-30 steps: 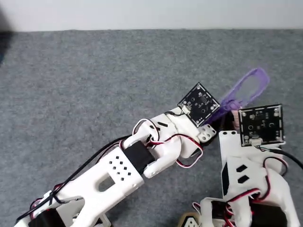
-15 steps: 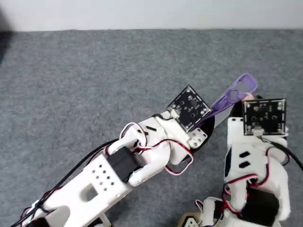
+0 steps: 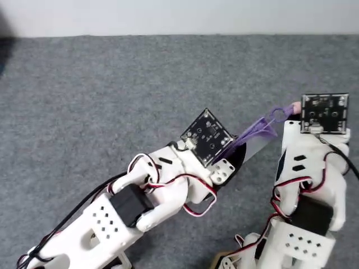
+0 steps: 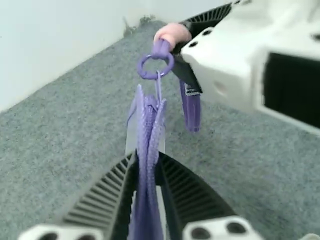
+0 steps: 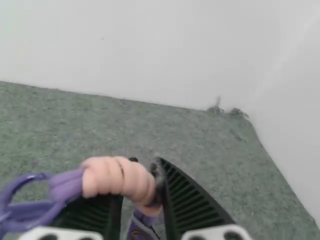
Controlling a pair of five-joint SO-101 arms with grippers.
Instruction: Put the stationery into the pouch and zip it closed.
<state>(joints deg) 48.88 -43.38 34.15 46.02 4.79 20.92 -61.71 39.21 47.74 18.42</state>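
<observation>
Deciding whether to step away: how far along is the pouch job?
Done: nothing I can confirm; the contents of the pouch are hidden. In hand: the left hand clamps its zipper edge while the right hand pinches the pink pull tab. Left: closing the zip; how far it has run I cannot tell.

- The high view looks steeply down on the grey table [image 3: 84, 84] from above both arms, facing the far wall [image 3: 168, 17].
- The left wrist view looks closely along the left gripper [image 4: 147, 160] towards the right arm [image 4: 240, 55].
- The right wrist view looks low along the right gripper [image 5: 142, 172], across the table to the wall's corner.
- All three views share the purple ring [image 4: 147, 125] and its pink tab [image 5: 117, 177].
</observation>
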